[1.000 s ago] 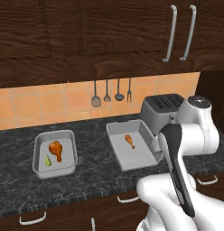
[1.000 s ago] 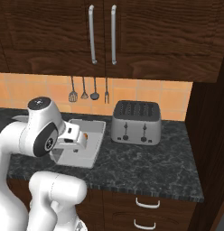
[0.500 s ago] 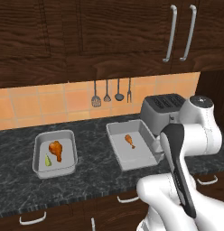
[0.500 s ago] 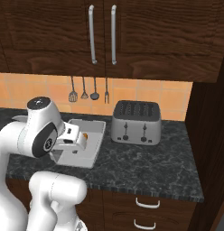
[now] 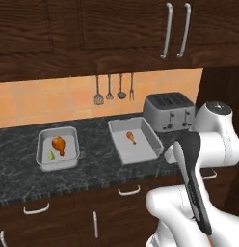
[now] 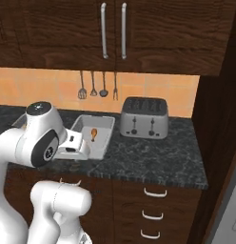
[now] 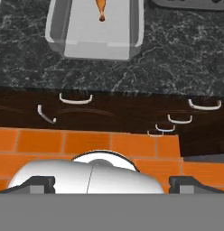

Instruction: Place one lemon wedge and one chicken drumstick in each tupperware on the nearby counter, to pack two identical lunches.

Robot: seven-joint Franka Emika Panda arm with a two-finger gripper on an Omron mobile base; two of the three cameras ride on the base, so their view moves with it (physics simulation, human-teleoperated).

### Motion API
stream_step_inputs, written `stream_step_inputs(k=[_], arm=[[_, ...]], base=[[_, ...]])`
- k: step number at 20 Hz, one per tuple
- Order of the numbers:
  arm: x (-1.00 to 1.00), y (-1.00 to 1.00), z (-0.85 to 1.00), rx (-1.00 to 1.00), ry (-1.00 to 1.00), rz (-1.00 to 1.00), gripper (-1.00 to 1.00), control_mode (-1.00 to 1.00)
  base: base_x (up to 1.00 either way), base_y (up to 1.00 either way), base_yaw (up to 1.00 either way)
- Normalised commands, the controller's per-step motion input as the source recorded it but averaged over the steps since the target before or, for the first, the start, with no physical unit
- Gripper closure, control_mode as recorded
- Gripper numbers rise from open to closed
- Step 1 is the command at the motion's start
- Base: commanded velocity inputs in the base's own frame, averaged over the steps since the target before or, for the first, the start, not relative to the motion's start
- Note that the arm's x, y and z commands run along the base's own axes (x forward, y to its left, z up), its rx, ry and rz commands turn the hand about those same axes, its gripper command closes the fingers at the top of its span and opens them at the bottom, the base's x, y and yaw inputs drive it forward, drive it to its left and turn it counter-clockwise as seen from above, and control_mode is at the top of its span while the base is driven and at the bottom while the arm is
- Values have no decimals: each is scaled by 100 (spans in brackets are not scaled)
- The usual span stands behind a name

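Looking at where things sit now, the left tupperware [image 5: 58, 148] has a chicken drumstick [image 5: 59, 144] and a lemon wedge [image 5: 51, 155] in it, so that lunch looks packed. The right tupperware [image 5: 134, 140] holds only its own drumstick [image 5: 131, 137], so my guess is one wedge is left to fetch, and I can't spot a spare wedge anywhere.

Biggest risk as I see it: the gripper [image 7: 112, 184] sits above table height, near the table's front edge, with only the finger tips [image 7: 39, 183] poking up at the bottom corners of the hand camera. They stand wide apart with nothing between them. Coming down from there, the arm could clip the table lip or the near wall of the right tupperware and shove it, since it lies close to the front edge. That shallow tray would probably slide easily on polished stone. The other trap is dropping a second wedge into the already full left one, because the two look the same.

The table [image 5: 97, 170] is dark speckled stone over dark wood drawers with curved silver handles. A silver toaster [image 5: 168, 111] sits just beside the right tupperware, utensils [image 5: 114, 89] hang on the orange tiled wall, and dark cabinets run above.
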Motion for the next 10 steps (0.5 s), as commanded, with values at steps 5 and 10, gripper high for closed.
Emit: stream_step_inputs(k=[5, 10], arm=[[0, 0, 0, 0, 0, 0, -100, 100], [0, 0, 0, 0, 0, 0, -100, 100]], base=[[-93, -76, 0], [-63, -100, 2]])
